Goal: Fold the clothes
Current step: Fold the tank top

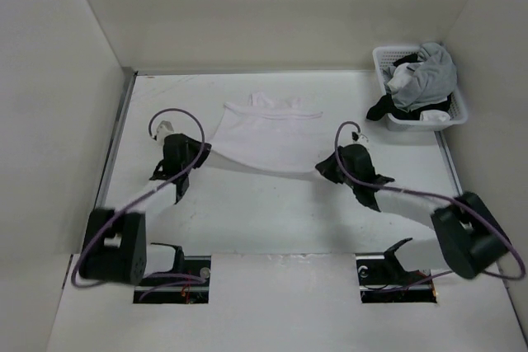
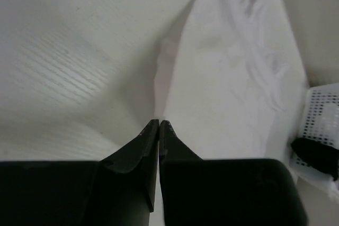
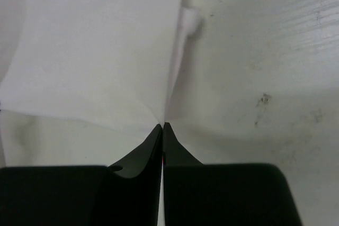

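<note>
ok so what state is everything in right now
white garment: spread out, near corners pinched
left hand: shut on its left corner
right hand: shut on its right corner
basket: upright, holding clothes
grey garment: crumpled, on top in the basket

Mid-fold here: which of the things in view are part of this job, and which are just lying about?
In the job:
- white garment, spread on the table
- left claw, shut on its near left corner
- right claw, shut on its near right corner

Lying about:
- basket, far right of the table
- grey garment, heaped in the basket
- black garment, hanging over the basket's edge
</note>
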